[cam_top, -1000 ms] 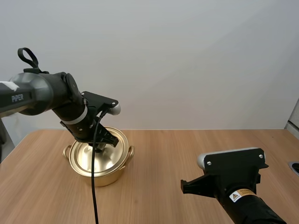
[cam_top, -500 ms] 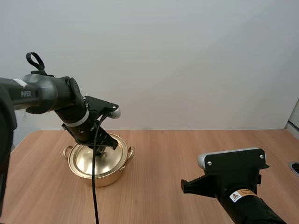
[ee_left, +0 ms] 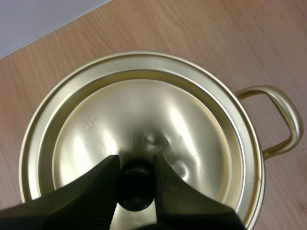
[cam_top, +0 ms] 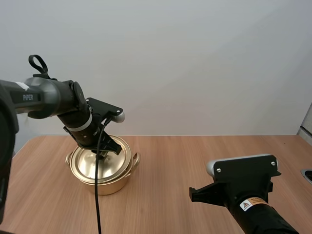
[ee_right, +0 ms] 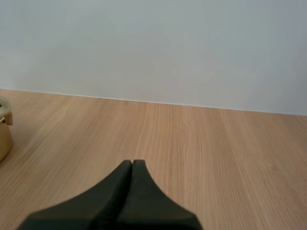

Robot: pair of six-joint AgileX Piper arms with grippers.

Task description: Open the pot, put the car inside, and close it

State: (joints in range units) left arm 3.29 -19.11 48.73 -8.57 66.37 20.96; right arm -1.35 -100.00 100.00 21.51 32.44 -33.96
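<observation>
L gripper [cam_top: 105, 149] [ee_left: 135, 164] is at the table's left, over the gold pot [cam_top: 111, 184] [ee_left: 250, 158]. Its fingers [ee_left: 100, 184] pinch the black knob [ee_left: 135, 186] at the lid's [cam_top: 93, 165] [ee_left: 144, 112] centre, one finger each side. Lid covers the pot's mouth, shifted a bit left, overhanging the rim; can't tell if it rests there or hangs just clear. Pot stands on the wood table [cam_top: 195, 161], left side twd the back, w/ a loop handle [ee_left: 264, 89] at its side. R arm [cam_top: 243, 187] is low at right-front, well apart from pot. R gripper [ee_right: 132, 166] is pressed together, one dark wedge, nothing btw the fingers, over bare table.
</observation>
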